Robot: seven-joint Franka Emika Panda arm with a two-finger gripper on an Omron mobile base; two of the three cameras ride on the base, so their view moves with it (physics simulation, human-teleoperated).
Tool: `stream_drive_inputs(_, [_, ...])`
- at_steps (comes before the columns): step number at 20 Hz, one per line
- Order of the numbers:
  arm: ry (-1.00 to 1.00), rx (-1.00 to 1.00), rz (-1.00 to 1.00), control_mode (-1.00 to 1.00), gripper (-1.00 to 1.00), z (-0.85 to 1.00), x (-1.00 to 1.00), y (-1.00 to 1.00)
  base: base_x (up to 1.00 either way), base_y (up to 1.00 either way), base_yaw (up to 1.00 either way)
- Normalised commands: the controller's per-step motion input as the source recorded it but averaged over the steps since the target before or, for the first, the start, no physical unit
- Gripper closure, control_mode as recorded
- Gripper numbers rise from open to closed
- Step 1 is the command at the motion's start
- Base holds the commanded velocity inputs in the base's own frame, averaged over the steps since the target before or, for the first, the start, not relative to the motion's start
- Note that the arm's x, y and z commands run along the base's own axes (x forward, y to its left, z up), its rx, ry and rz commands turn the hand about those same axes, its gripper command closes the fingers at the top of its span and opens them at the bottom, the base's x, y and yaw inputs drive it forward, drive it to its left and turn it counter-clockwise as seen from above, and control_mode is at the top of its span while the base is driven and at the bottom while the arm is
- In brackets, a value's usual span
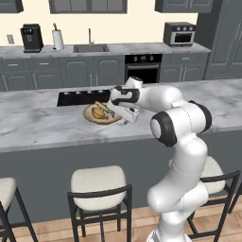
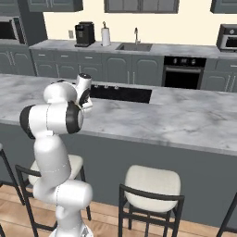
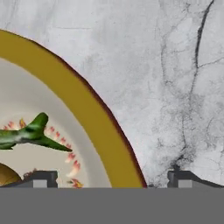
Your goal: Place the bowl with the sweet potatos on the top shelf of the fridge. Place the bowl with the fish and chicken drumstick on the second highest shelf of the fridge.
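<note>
A shallow tan bowl (image 1: 93,120) rests on the marble island counter (image 1: 42,123), carrying the green fish (image 1: 105,108) and the golden-brown chicken drumstick (image 1: 98,112). My gripper (image 1: 126,120) is down at the bowl's right edge. In the hand view the gripper (image 3: 113,179) is open and straddles the bowl's ochre rim (image 3: 87,113). One fingertip (image 3: 41,179) is over the pale inside near the fish (image 3: 26,133) and the drumstick (image 3: 6,175). The other fingertip (image 3: 183,178) is over bare marble. The deep bowl with the sweet potatos and the fridge shelves are out of view.
A black cooktop (image 1: 82,97) is set into the island just behind the bowl. Stools (image 1: 98,186) stand along the island's near side. The back counter holds a sink (image 1: 90,47), a coffee machine (image 1: 31,38) and a toaster oven (image 1: 179,33).
</note>
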Motion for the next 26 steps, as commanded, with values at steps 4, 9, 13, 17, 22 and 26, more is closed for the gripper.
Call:
stream_drive_inputs(4, [0.07, 0.00, 0.00, -1.00, 1.00, -0.20, 0.19, 0.20, 0.00, 0.00, 0.00])
stream_drive_inputs(9, [0.00, 0.00, 0.00, -1.00, 1.00, 0.00, 0.00, 0.07, 0.00, 0.00, 0.00])
stream_drive_inputs(13, [-0.02, 0.00, 0.00, -1.00, 1.00, 0.03, -0.24, 0.00, 0.00, 0.00, 0.00])
stream_drive_inputs(17, [-0.21, 0.00, 0.00, -1.00, 1.00, 0.30, -0.97, -0.02, 0.00, 0.00, 0.00])
stream_drive_inputs(22, [-0.23, 0.00, -0.07, -1.00, 1.00, 0.52, -1.00, -0.08, 0.00, 0.00, 0.00])
stream_drive_inputs(26, [-0.13, 0.03, -0.15, -1.00, 1.00, 0.73, -1.00, -0.26, 0.00, 0.00, 0.00])
